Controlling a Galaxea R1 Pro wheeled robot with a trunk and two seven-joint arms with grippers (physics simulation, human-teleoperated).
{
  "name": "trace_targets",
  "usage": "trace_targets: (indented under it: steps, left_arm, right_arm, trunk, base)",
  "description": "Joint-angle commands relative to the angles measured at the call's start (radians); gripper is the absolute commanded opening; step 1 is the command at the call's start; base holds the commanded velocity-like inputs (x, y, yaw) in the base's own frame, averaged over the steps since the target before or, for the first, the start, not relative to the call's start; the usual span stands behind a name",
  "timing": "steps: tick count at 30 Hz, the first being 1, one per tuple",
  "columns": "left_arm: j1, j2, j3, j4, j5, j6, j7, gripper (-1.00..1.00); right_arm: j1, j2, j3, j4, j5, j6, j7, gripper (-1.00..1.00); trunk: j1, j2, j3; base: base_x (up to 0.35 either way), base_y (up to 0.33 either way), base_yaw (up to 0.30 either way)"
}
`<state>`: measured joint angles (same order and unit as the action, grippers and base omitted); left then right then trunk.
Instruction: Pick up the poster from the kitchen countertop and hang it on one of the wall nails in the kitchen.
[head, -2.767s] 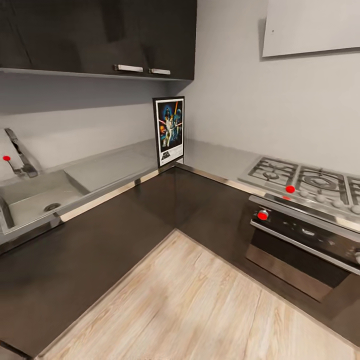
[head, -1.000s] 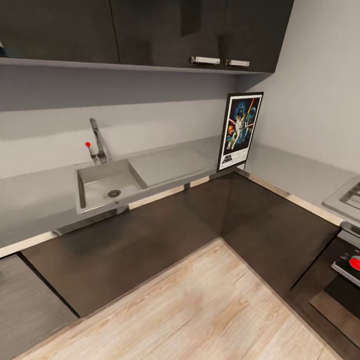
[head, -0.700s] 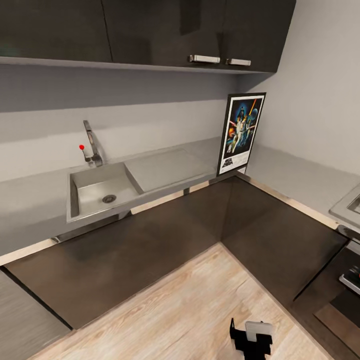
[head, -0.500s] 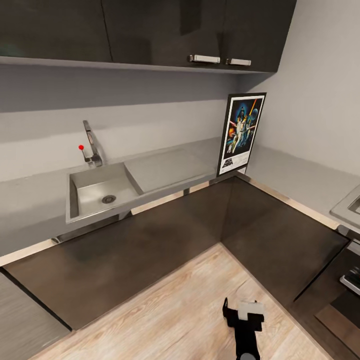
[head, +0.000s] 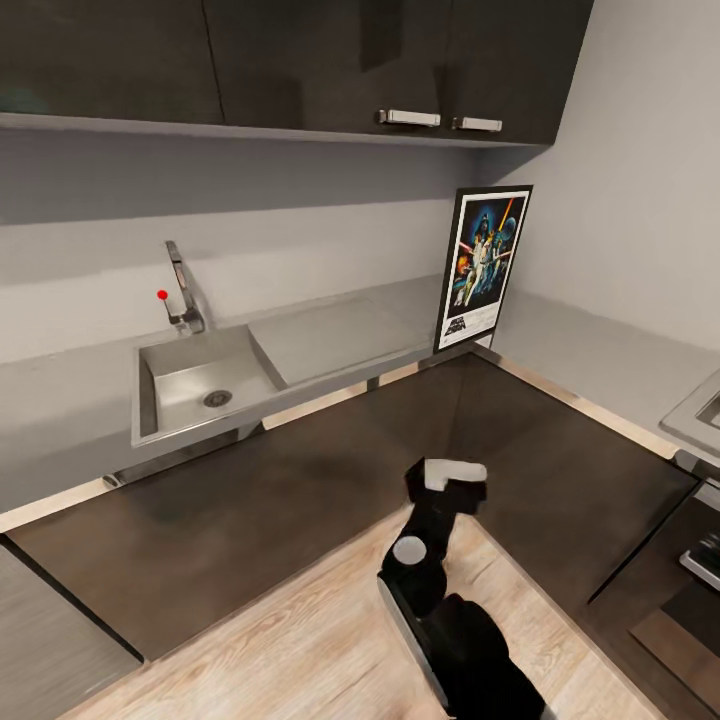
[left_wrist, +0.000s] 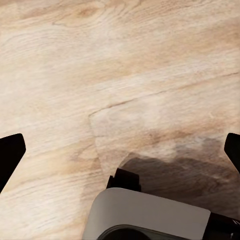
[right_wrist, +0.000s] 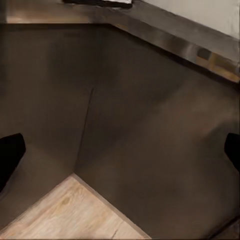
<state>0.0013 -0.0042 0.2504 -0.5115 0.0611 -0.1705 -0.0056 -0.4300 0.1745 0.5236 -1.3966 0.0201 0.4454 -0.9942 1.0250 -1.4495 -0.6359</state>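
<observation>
The poster (head: 483, 265) stands upright in the corner of the grey kitchen countertop (head: 590, 345), at the front edge, clear of the wall, black-framed with a white border. My right gripper (head: 445, 476) is raised in front of the dark cabinet fronts, well below and short of the poster, with nothing in it. In the right wrist view the right gripper (right_wrist: 120, 150) is open, its fingertips (right_wrist: 10, 150) at the picture's edges, facing the cabinet corner, and the poster's lower edge (right_wrist: 97, 2) just shows. My left gripper (left_wrist: 120, 150) is open over the wooden floor.
An inset steel sink (head: 200, 375) with a tap (head: 183, 290) lies left of the poster. Dark wall cabinets (head: 300, 60) hang above. The hob's corner (head: 700, 410) and oven (head: 705, 555) are at the right. My own base (left_wrist: 150, 215) is below the left gripper.
The right arm has risen from the bottom of the head view toward the cabinet corner. Before that the camera swung left, bringing the whole sink into view.
</observation>
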Motion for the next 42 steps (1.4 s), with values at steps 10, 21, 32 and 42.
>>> trace_targets:
  steps: [10, 21, 32, 42]
  left_arm:
    - [0.0, 0.0, 0.001, -0.001, 0.006, -0.001, -0.001, 1.0]
    - [0.0, 0.0, 0.003, -0.001, 0.006, -0.001, -0.001, 1.0]
    - [0.0, 0.0, 0.003, -0.001, 0.006, -0.001, -0.001, 1.0]
    - [0.0, 0.0, 0.003, -0.001, 0.006, -0.001, -0.001, 1.0]
  right_arm:
    - [-0.379, 0.0, 0.139, 0.004, -0.401, 0.102, -0.368, 1.0]
    - [-0.396, 0.0, 0.21, 0.001, -0.436, 0.095, -0.418, 1.0]
    - [-0.395, 0.0, 0.213, 0.001, -0.437, 0.096, -0.42, 1.0]
    - [-0.398, 0.0, 0.208, 0.001, -0.435, 0.101, -0.418, 1.0]
  trunk:
    - [0.0, 0.0, -0.001]
    - [0.0, 0.0, -0.001]
    - [0.0, 0.0, -0.001]
    - [0.0, 0.0, -0.001]
  base:
    - [0.039, 0.0, 0.0]
    - [0.296, 0.0, 0.0]
    - [0.331, 0.0, 0.0]
    - [0.288, 0.0, 0.0]
